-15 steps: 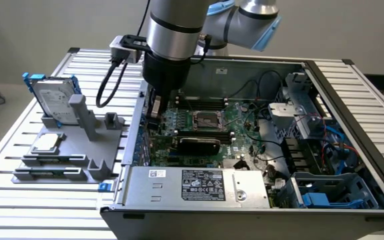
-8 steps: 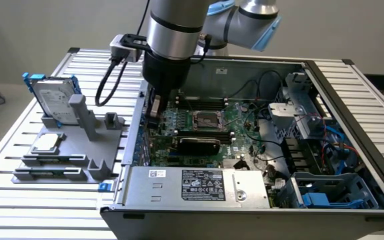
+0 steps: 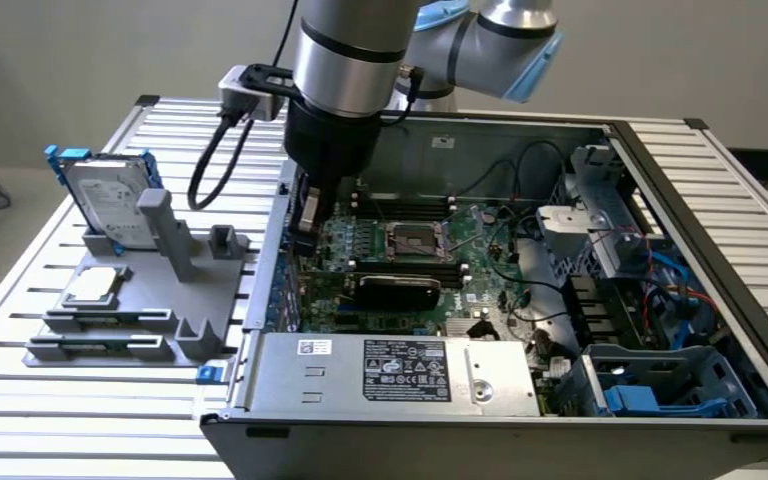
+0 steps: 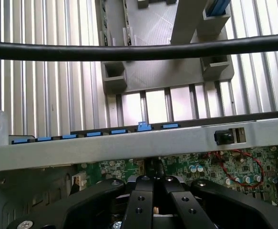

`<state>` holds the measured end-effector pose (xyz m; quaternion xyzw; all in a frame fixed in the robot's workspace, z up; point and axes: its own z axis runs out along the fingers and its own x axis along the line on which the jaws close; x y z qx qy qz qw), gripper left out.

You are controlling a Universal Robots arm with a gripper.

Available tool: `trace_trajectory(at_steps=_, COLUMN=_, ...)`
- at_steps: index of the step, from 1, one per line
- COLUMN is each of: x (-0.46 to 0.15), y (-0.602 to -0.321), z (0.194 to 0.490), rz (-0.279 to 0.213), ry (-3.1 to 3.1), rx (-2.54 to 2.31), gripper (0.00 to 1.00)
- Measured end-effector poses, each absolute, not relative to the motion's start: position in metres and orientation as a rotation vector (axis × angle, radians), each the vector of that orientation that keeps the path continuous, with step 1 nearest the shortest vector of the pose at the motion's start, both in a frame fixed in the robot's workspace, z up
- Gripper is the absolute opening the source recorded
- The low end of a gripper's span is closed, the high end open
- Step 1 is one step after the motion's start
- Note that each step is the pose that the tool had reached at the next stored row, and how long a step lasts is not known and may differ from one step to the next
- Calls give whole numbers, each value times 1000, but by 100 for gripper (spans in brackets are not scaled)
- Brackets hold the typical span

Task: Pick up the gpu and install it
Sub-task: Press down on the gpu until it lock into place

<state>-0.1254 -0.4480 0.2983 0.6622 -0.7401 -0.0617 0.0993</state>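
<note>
The gpu (image 3: 398,290), showing its black rounded shroud, stands on edge on the green motherboard (image 3: 491,265) inside the open computer case, just in front of the processor socket (image 3: 411,240). My gripper (image 3: 307,235) reaches down into the case beside its wall on the exterior view's left, above and to the left of the gpu. In the wrist view the black fingers (image 4: 139,200) are pressed together at the gripper (image 4: 153,183), over the motherboard (image 4: 224,167). They do not touch the gpu.
A grey parts holder (image 3: 131,300) on the slatted table carries a silver hard drive with a blue frame (image 3: 104,195) and a square processor chip (image 3: 95,285). The power supply (image 3: 398,370) fills the left part of the case's front. A black cable (image 4: 129,50) crosses the wrist view above the case wall (image 4: 129,145).
</note>
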Motion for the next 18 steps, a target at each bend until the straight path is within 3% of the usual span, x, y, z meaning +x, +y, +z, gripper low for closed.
trace_trajectory(at_steps=18, x=-126, y=-448, z=297, rz=-198, ry=-2197, rx=1932, gripper=11)
